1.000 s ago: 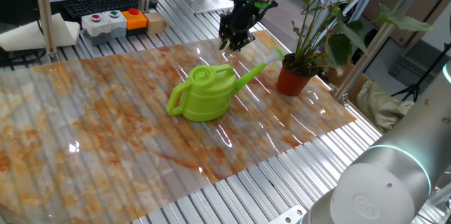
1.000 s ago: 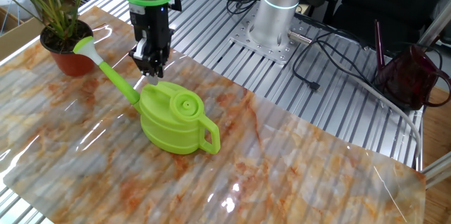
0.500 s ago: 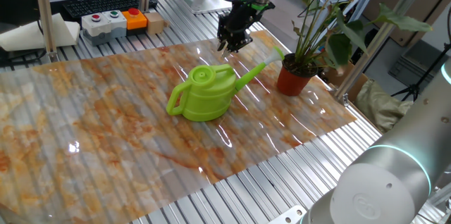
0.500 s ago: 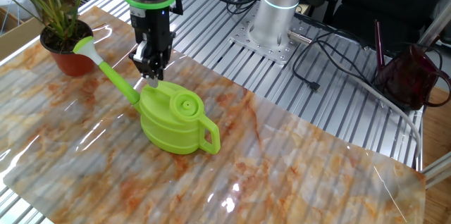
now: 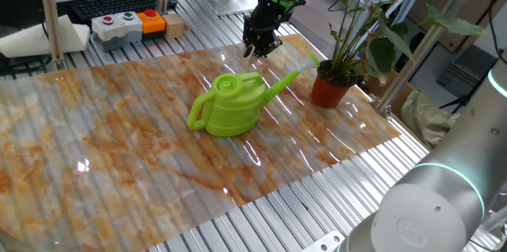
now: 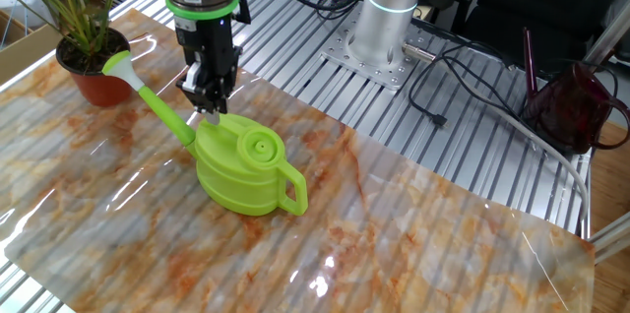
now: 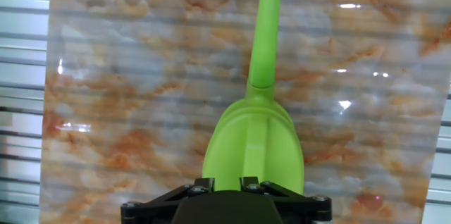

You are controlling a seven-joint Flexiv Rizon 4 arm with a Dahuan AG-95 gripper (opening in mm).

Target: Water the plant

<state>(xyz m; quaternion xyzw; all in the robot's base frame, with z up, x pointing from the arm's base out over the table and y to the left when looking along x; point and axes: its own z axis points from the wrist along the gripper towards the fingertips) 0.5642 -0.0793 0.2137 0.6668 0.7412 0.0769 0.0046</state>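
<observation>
Near the top centre of one fixed view, the gripper hangs above the can, holding nothing. Its fingers look nearly closed, though that's hard to judge. The spout aims at the plant, handy for pouring.

in the hand view the watering can is cut by the lower edge and covered there by the hand's black housing, so its handle and lid stay hidden; its spout tip runs off the top edge. the fingertips of the hand look nearly closed in both fixed views, with what seems a narrow gap between them, though that's hard to judge. the plant is cut off by the top and left edges in the other fixed view.
</observation>
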